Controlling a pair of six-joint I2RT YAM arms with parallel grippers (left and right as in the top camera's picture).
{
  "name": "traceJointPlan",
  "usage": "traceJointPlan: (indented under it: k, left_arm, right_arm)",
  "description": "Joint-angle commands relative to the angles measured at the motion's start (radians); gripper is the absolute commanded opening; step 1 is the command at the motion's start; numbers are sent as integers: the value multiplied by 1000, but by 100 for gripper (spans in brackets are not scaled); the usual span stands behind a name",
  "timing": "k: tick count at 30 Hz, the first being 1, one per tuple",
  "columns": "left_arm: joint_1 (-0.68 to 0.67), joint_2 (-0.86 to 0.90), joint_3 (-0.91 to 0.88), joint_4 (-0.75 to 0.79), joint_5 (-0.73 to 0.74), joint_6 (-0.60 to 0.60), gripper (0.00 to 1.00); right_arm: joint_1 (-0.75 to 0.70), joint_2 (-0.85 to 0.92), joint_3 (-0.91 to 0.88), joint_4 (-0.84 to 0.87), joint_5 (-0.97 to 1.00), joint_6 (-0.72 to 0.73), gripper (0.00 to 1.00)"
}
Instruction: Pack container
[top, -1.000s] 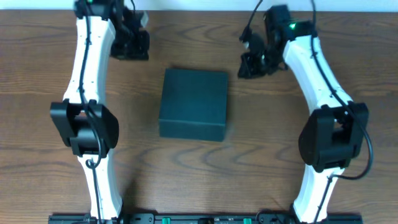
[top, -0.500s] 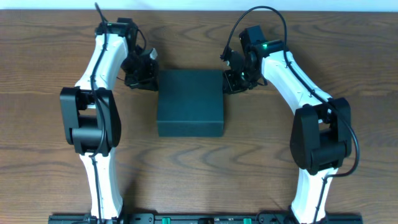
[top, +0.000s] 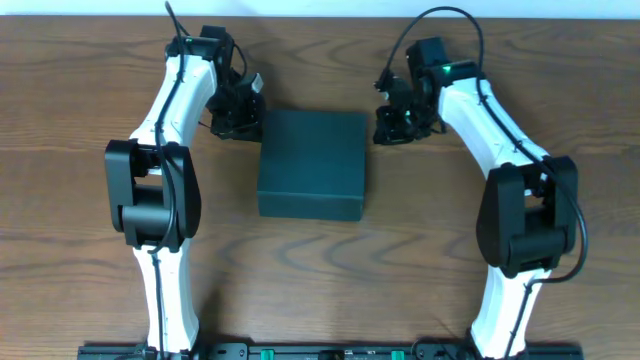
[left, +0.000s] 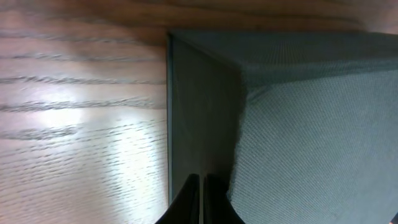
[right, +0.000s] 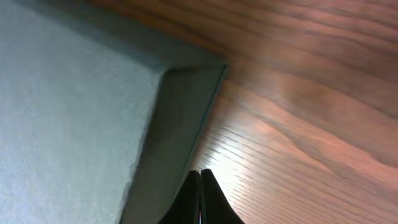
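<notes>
The dark green container lies with its lid down in the middle of the wooden table. My left gripper is shut and empty, right at the box's far left corner; in the left wrist view its tips rest against the box's side wall. My right gripper is shut and empty, a little to the right of the box's far right corner; in the right wrist view its tips sit beside the box's side wall.
The wooden table runs all round the box. A dark rail with the arm bases lies along the near edge. The far table edge is just behind both grippers.
Both grippers swept inward to the box's far corners. The box has shifted slightly to the right. The right gripper has since drawn back a little to the right.
</notes>
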Motion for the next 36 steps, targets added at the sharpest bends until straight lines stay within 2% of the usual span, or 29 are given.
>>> traceJointPlan:
  k: [1,5,17,20,23,28,33,36]
  left_arm:
    - [-27,8,-4,1,28,-40,6]
    - [-29,8,-4,3,34,-54,6]
    - [-102,8,-4,24,47,-67,6]
    - [-100,7,-1,21,-6,-79,6]
    - [-71,-6,55,2,-91,-89,6]
    - [-51,-81,229,-53,-215,-82,6]
    - [-100,-180,256,-68,-148,12,6]
    - [-143,-171,228,-100,-76,70,6]
  right_arm:
    - [-19,4,18,-8,-47,-2,1]
    - [-16,4,18,5,-100,-24,1]
    - [6,4,18,92,-87,-25,1]
    - [5,4,19,69,-32,-27,1]
    - [-10,-18,55,-35,44,-26,2]
    - [-32,-166,109,-158,58,-12,2]
    - [3,-331,69,-211,166,63,2]
    - [49,-418,-43,-194,217,128,2]
